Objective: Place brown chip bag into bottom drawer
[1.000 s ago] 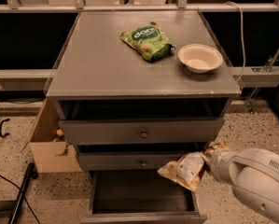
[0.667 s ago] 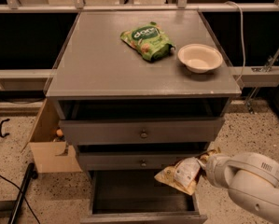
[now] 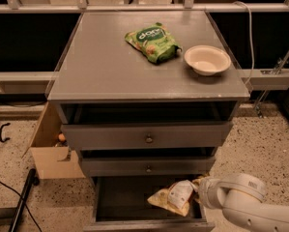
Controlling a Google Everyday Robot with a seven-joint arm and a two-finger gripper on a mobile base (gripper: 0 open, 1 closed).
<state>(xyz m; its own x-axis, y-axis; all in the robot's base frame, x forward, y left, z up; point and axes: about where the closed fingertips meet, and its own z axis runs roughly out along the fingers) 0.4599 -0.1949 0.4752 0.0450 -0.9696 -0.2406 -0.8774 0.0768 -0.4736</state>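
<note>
The brown chip bag (image 3: 172, 197), crinkly with yellow-tan edges and a white label panel, hangs tilted inside the open bottom drawer (image 3: 129, 203), over its right half. My gripper (image 3: 198, 191) is at the bag's right end, at the tip of the white arm (image 3: 240, 204) that comes in from the lower right. The gripper is shut on the bag's right edge. I cannot tell whether the bag touches the drawer's dark floor. The drawer's front rim (image 3: 149, 225) runs along the bottom of the view.
A green snack bag (image 3: 152, 43) and a white bowl (image 3: 207, 59) lie on the grey cabinet top (image 3: 105, 66). Two shallower drawers with round knobs (image 3: 148, 139) sit above, slightly pulled out. A cardboard box (image 3: 50, 151) stands left of the cabinet; cables lie on the floor.
My gripper has moved down and left with the chip bag, from in front of the middle drawer into the open bottom drawer.
</note>
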